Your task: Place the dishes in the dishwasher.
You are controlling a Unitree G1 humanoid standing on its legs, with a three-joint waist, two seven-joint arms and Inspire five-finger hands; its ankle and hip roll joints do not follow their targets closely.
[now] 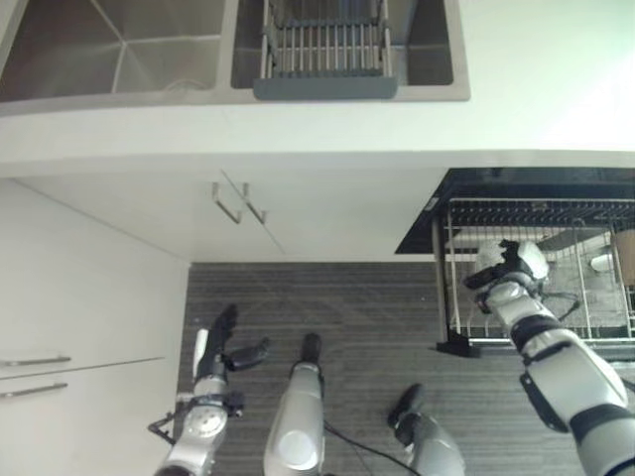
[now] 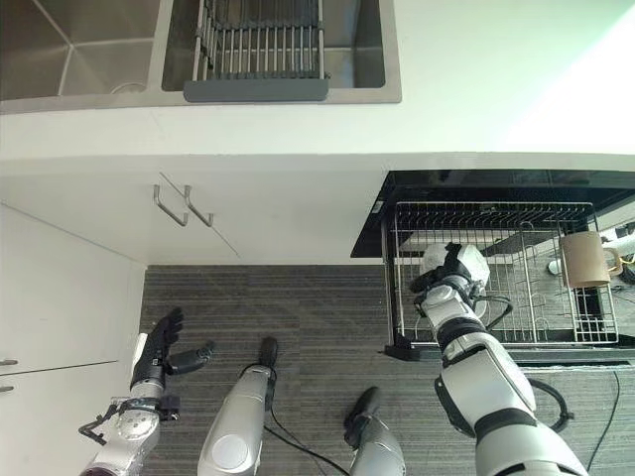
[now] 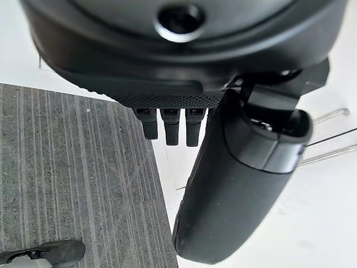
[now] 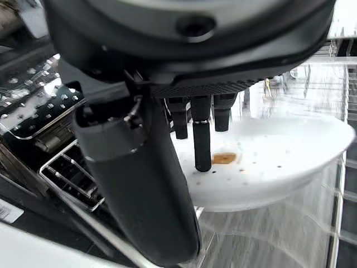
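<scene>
1. A white dish (image 4: 268,162), soiled with a brown spot, is pinched by the right hand (image 2: 451,268), fingers and thumb curled over its rim.
2. The dish is held above the pulled-out dishwasher rack (image 2: 496,223), at 3 o'clock in the head views.
3. Its flat face is seen tilted, the rack wires lying directly below the fingers.
4. The left hand (image 2: 159,357) is kept idle at 8 o'clock, fingers relaxed, nothing held.

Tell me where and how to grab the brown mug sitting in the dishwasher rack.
Grip the brown mug round its body from above, or pinch its rim: it lies on its side on the rack with nothing above it. Its handle juts to the robot's right, probably too small to hook. The right hand is nearest but holds a white dish.
</scene>
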